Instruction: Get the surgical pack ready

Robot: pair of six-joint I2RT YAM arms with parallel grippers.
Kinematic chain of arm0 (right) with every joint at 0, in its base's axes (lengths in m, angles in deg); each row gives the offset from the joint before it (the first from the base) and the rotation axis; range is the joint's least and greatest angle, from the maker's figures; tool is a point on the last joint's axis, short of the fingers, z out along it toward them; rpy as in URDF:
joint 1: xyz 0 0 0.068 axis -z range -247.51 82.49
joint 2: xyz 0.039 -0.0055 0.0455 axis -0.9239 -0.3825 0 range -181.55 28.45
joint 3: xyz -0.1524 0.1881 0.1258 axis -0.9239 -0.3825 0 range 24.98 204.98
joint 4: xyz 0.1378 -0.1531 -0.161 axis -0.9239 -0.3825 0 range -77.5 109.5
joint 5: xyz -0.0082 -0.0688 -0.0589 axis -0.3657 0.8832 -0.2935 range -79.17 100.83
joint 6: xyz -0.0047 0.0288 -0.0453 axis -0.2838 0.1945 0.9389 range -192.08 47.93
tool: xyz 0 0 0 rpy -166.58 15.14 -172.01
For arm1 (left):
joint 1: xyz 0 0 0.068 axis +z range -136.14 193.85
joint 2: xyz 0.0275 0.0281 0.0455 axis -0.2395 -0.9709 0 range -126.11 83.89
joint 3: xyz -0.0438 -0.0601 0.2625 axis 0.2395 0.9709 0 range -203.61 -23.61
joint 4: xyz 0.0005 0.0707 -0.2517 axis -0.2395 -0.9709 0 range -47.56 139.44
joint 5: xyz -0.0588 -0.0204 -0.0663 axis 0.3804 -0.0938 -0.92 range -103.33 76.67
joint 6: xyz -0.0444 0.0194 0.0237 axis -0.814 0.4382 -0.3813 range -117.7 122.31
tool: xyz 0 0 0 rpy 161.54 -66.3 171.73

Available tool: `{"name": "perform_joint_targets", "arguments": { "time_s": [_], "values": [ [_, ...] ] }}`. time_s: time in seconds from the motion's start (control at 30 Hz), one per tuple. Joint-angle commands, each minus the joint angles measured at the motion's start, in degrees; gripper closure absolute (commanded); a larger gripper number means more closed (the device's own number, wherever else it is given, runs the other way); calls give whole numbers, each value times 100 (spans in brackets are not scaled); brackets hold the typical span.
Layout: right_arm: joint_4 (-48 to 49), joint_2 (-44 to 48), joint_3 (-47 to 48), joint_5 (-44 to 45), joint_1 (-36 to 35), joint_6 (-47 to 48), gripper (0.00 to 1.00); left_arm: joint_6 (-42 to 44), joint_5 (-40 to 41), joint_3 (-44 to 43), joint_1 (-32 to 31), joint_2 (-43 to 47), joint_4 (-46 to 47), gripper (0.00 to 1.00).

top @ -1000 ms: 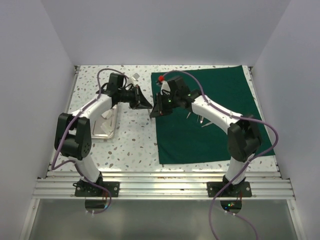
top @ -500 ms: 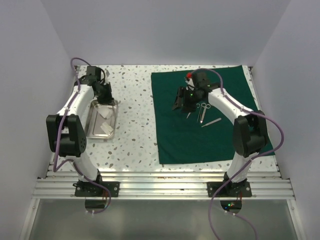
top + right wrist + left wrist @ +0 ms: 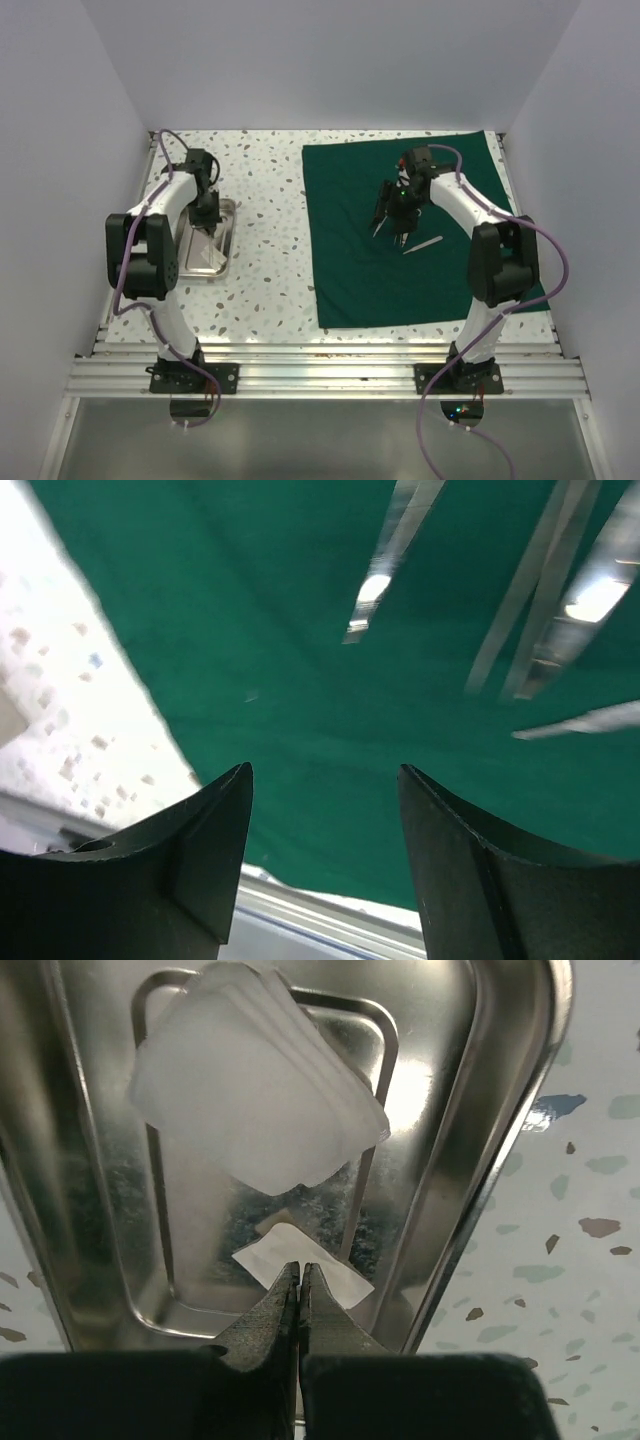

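The steel tray (image 3: 233, 243) lies at the left of the table. In it I see a stack of white gauze (image 3: 255, 1100) and one small gauze piece (image 3: 330, 1275). My left gripper (image 3: 208, 222) hangs low over the tray, shut, and its tips (image 3: 300, 1272) meet at the small piece's near edge; I cannot tell whether they pinch it. The dark green drape (image 3: 400, 280) is spread flat on the right. My right gripper (image 3: 388, 215) hovers open (image 3: 325, 780) above it, beside several steel instruments (image 3: 385, 560), with nothing between its fingers.
Steel tweezers (image 3: 422, 243) lie on the drape just right of the right gripper. Speckled tabletop (image 3: 270, 260) separates tray and drape. White walls close in the back and both sides, and an aluminium rail (image 3: 320, 375) runs along the near edge.
The left arm swung back from the table's middle to the tray and lowered, staying shut. The right gripper moved from the drape's left edge to the instruments and opened.
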Motion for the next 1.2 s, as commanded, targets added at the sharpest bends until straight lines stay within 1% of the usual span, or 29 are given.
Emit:
{"name": "perform_joint_targets", "arguments": {
  "time_s": [0.0, 0.07, 0.27, 0.4, 0.5, 0.63, 0.77, 0.87, 0.97, 1.07, 1.17],
  "values": [
    [-525, 99, -7, 899, 241, -205, 36, 123, -135, 70, -26, -178, 55, 100],
    [-631, 99, -86, 1007, 329, -301, 36, 123, -109, -17, -26, -293, 47, 99],
    [-631, 108, -306, 1156, 549, -469, 36, 140, -109, -80, -26, -416, 56, 89],
    [-728, 11, -289, 1306, 646, -512, 36, 123, -91, -71, -26, -355, 65, 67],
    [-754, 2, -341, 1464, 742, -635, 36, 79, -126, -97, -26, -249, 38, 62],
    [-772, 11, -386, 1929, 778, -960, 39, -35, -196, -290, -26, 93, -41, 59],
    [-658, -287, -289, 2237, 778, -1066, 40, -150, -555, -484, -96, 418, -50, 57],
    [-746, -551, -96, 2404, 787, -1242, 42, -237, -819, -545, -289, 586, -6, 58],
    [-447, -569, 0, 2212, 795, -1251, 43, -308, -996, -440, -543, 735, 143, 58],
    [-192, -631, 237, 2150, 787, -1128, 45, -308, -1110, -343, -623, 701, 196, 58],
    [-104, -683, 518, 2158, 752, -891, 50, -299, -1225, -317, -623, 674, 205, 59]
  ]
}}
